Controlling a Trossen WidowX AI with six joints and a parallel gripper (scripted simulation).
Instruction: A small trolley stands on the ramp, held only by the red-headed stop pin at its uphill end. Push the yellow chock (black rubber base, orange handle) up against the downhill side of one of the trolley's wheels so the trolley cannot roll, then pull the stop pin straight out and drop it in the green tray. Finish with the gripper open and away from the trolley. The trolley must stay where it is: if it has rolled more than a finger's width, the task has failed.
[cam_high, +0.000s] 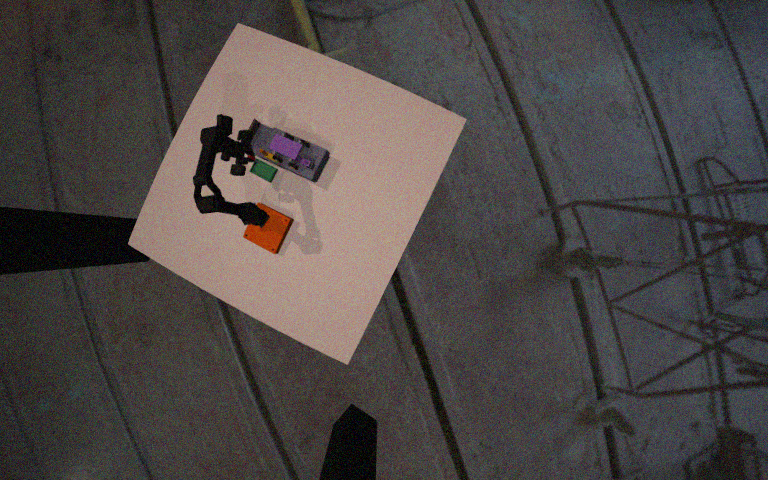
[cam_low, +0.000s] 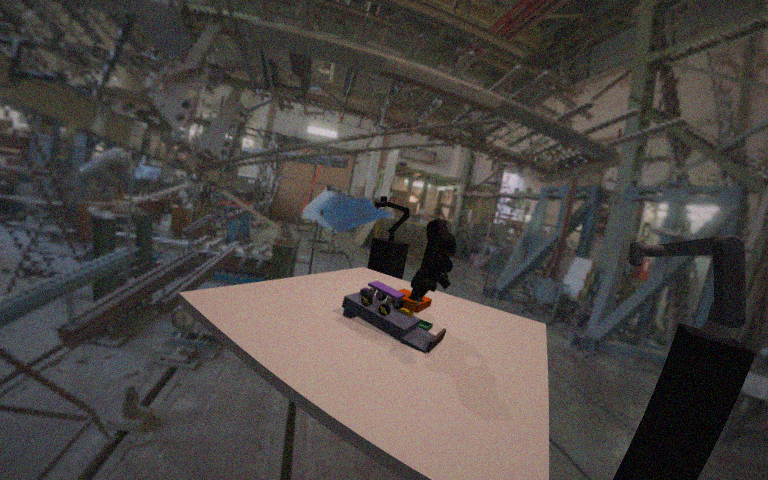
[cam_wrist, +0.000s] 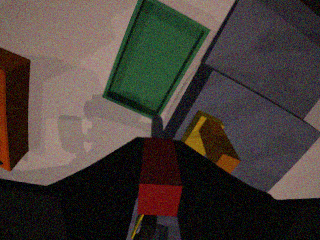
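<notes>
my arm (cam_high: 205, 164) (cam_low: 440, 254): black, chunky rounded joints
my gripper (cam_high: 240, 155) (cam_wrist: 158, 147): black, tapering fingers
my base plate (cam_high: 277, 234) (cam_low: 420, 306): orange, squarish, dark screw holes

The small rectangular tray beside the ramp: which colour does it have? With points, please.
Green (cam_high: 263, 170) (cam_low: 425, 324) (cam_wrist: 156, 55); the wrist view shows it best.
</notes>
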